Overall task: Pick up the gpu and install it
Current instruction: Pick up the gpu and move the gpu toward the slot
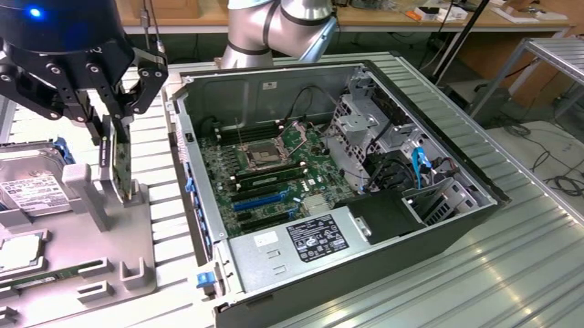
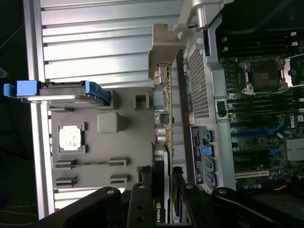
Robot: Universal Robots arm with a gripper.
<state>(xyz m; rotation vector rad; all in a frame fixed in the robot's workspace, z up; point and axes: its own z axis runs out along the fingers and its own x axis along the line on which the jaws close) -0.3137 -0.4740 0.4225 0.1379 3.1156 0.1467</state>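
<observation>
The gpu (image 1: pixel 117 160) is a thin dark card standing on edge over the grey parts fixture (image 1: pixel 100 273) at the exterior view's left. My gripper (image 1: pixel 108 119) comes down from above and is shut on its upper edge. The card's lower end is level with the fixture's upright posts; I cannot tell whether it touches them. In the wrist view the gpu (image 2: pixel 166 137) appears edge-on, with my gripper (image 2: pixel 166 199) clamped on either side and its silver bracket (image 2: pixel 164 50) at the far end. The open computer case (image 1: pixel 461 171) lies to the exterior view's right, its motherboard (image 1: pixel 264 164) exposed with blue slots (image 1: pixel 260 199).
A grey hard drive (image 1: pixel 27 184) with blue rails sits on the fixture beside the card, also seen as the hard drive (image 2: pixel 61 90) in the wrist view. A processor chip (image 2: pixel 71 137) rests in a fixture pocket. The case wall (image 2: pixel 199 85) runs close beside the card. The ribbed metal table (image 1: pixel 511 273) surrounds everything.
</observation>
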